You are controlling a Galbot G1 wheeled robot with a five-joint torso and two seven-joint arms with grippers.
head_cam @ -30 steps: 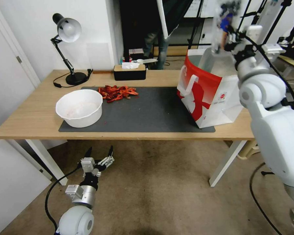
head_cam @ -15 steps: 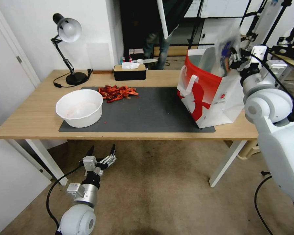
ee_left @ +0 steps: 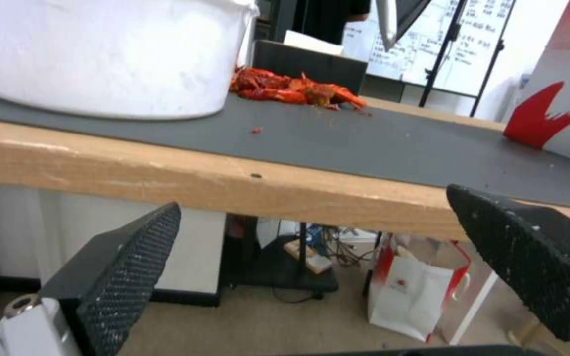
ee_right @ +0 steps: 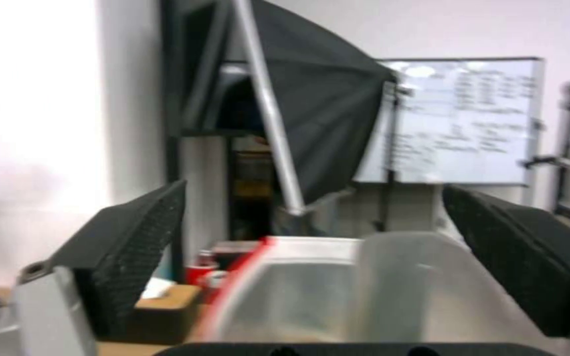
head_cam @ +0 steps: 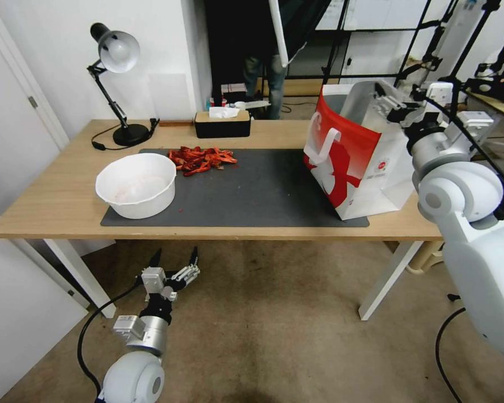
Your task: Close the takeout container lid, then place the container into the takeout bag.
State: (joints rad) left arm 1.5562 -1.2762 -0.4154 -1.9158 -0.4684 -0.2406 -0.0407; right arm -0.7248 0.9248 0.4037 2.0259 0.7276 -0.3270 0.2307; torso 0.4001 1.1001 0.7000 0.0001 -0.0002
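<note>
My right end effector (head_cam: pixel 387 102) hangs empty over the open takeout bag (head_cam: pixel 357 162), fingers spread apart.

The bag stands upright at the right end of the grey mat (head_cam: pixel 246 190) on the bench (head_cam: pixel 56 207), its mouth open and silvery lining showing; my right end effector sits just above its far right rim, and in the right wrist view the bag's mouth (ee_right: pixel 338 291) lies below and between the two pads (ee_right: pixel 136 247); I cannot see the takeout container or its lid; my left end effector (head_cam: pixel 172 267) is parked low in front of the bench, beneath its front edge, fingers apart and holding nothing; the white bowl (head_cam: pixel 136 184) and a heap of red crayfish shells (head_cam: pixel 200 159) sit at the mat's left end, well apart from the bag, with bare mat between them.
</note>
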